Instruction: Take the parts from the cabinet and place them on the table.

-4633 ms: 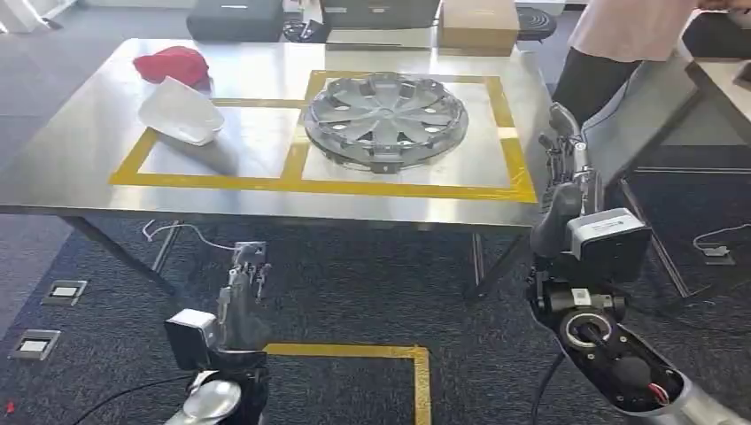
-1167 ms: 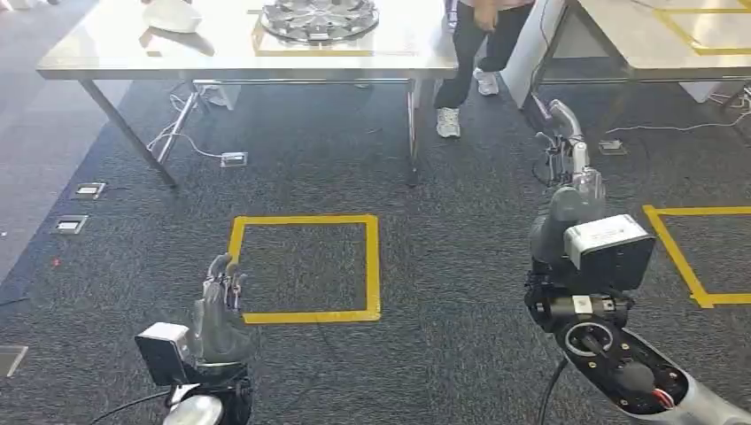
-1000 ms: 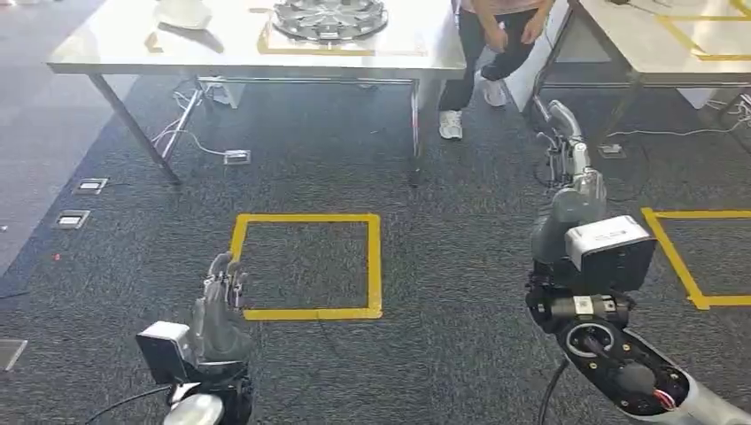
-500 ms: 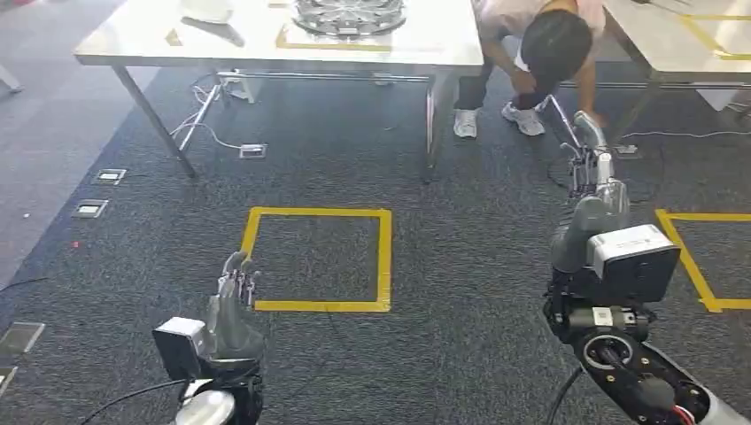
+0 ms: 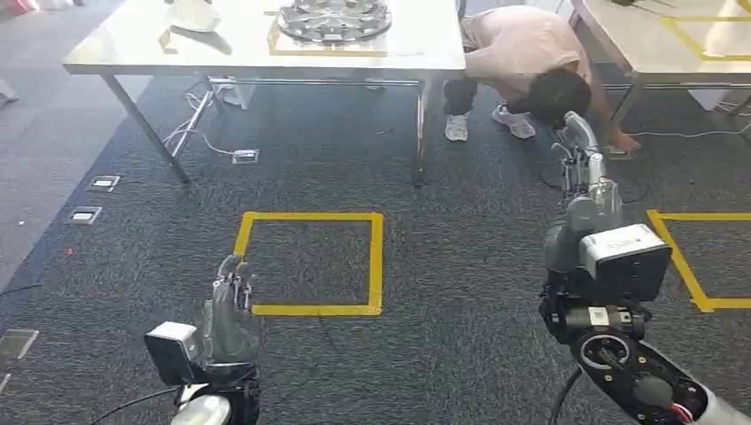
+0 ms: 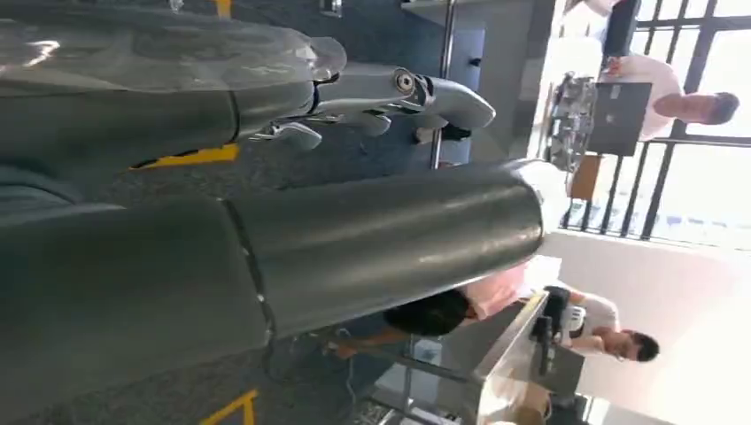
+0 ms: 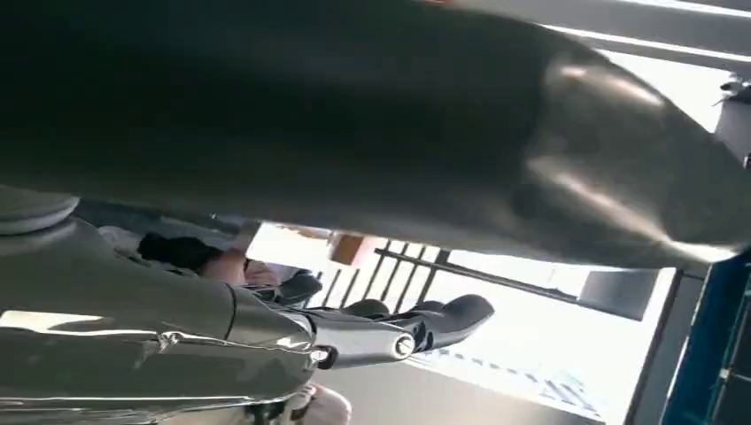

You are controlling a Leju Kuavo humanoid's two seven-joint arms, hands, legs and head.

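A person (image 5: 531, 62) in a pink top crouched on the carpet just beside the surface's (image 5: 425, 44) right end, near the right robot hand (image 5: 580, 146). A yellow tape square (image 5: 310, 263) marked the floor ahead of the left robot hand (image 5: 230, 297). Both hands held nothing, fingers extended and apart. A grey spoked wheel cover (image 5: 334, 19) lay inside a taped box on the surface; a white part (image 5: 195, 13) sat toward its left end.
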